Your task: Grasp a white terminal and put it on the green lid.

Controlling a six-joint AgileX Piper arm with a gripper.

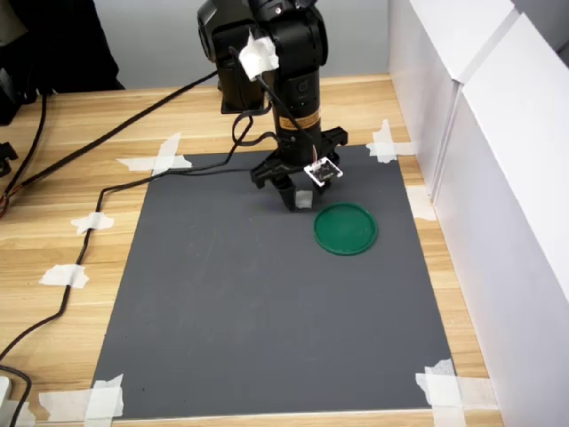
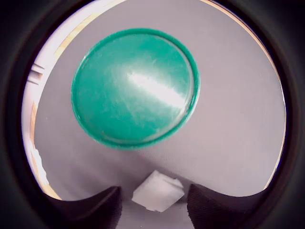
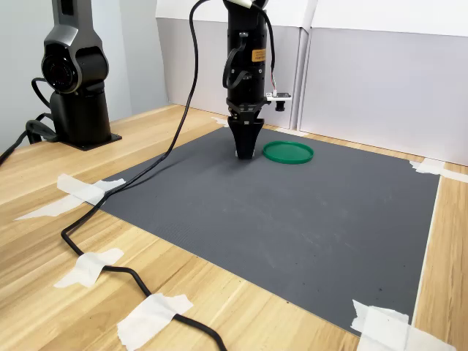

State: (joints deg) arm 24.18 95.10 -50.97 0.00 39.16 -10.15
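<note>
The green lid (image 1: 346, 229) (image 3: 288, 152) lies flat on the dark grey mat (image 1: 267, 302), a round disc with a raised rim; it fills much of the wrist view (image 2: 136, 93). A white terminal (image 1: 305, 199) (image 2: 158, 192), a tiny pale block, rests on the mat just beside the lid. My gripper (image 1: 298, 199) (image 2: 155, 200) (image 3: 246, 154) points straight down over it, its dark fingers (image 2: 97, 207) on either side. One finger is almost touching the block; a thin strip of mat shows at the other. The jaws stand open around it.
White panels (image 1: 498, 133) wall off the first exterior view's right. A black cable (image 1: 107, 142) runs across the wooden table and mat edge. Tape strips (image 1: 160, 160) hold the mat corners. A second black arm base (image 3: 73, 80) stands at the second exterior view's left.
</note>
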